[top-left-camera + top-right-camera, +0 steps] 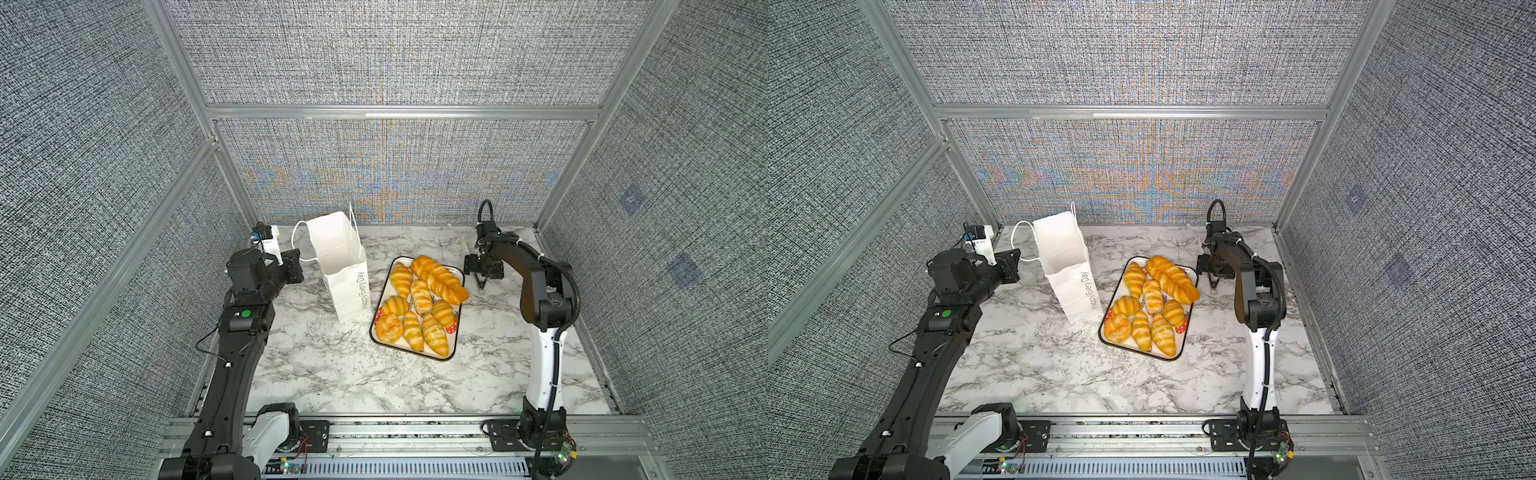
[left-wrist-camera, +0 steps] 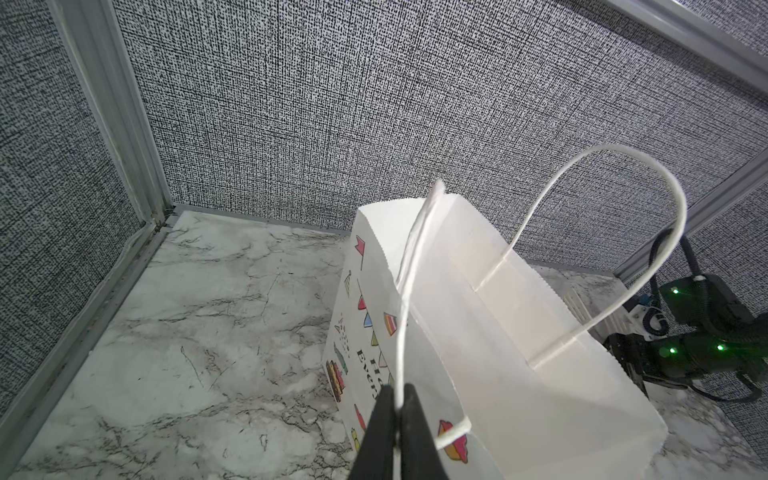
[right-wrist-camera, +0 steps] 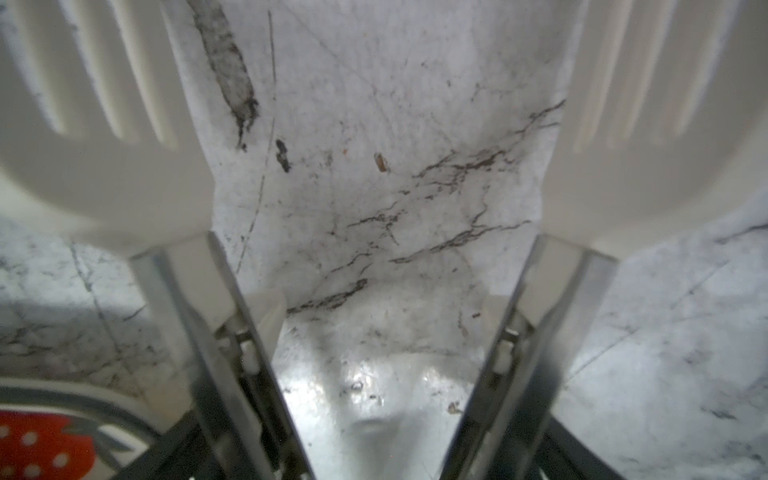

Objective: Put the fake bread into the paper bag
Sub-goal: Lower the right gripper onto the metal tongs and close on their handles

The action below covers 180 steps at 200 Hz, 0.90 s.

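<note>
Right now the tall white paper bag (image 1: 345, 266) w/ grey "Happy Every Day" lettering stands upright on the grey-veined white marble tabletop (image 1: 332, 374), towards the far left & just beside the tray's left side. Its mouth is open. The left gripper (image 2: 398, 399), black fingers, is pinched tight on one thin white cord handle (image 2: 400, 332) of the bag. In the left wrist view the cord runs straight btwn the fingertips; nothing else is held. The other cord handle (image 2: 615, 147) arcs up free above the bag rim.

The glossy golden-orange fake bread (image 1: 419, 303) (striped croissants, small rolls, a round swirl, one long braided loaf (image 1: 440, 278)) all lies on the white rectangular dark-rimmed tray w/ strawberry print (image 1: 428, 356), mid-table. Approx eight pcs are visible.

The right gripper (image 3: 374, 104), white ribbed fingers, is spread wide w/ only bare marble btwn them & grips nothing. It sits low over the table just beside the tray's far-right corner. A bit of tray rim & a red strawberry (image 3: 41, 440) show in the right wrist view. Can't tell whether the tips touch the table.
</note>
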### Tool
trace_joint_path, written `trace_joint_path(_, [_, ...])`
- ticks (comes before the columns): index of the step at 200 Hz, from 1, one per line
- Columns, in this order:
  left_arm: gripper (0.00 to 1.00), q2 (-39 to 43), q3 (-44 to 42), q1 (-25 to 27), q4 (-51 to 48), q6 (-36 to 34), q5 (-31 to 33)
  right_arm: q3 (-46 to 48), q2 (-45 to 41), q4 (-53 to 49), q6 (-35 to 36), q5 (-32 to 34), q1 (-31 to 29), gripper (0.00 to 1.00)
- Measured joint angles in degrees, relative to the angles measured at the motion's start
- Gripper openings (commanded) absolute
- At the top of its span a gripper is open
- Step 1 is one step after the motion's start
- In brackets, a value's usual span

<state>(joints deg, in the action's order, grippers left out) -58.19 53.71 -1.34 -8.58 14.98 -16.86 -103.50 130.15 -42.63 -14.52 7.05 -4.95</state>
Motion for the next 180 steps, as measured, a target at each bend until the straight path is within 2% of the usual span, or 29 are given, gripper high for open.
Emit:
trace_joint_path(133, [0.09,-0.4,-0.3,-1.2,0.2,0.1,-0.2,1.6,-0.7,1.2,-0.1,-2.6,1.5,0.67])
trace_joint_path(180, [0.09,-0.4,-0.4,-1.7,1.0,0.3,-0.9,1.6,-0.7,1.4,0.1,-2.1,0.9,0.53])
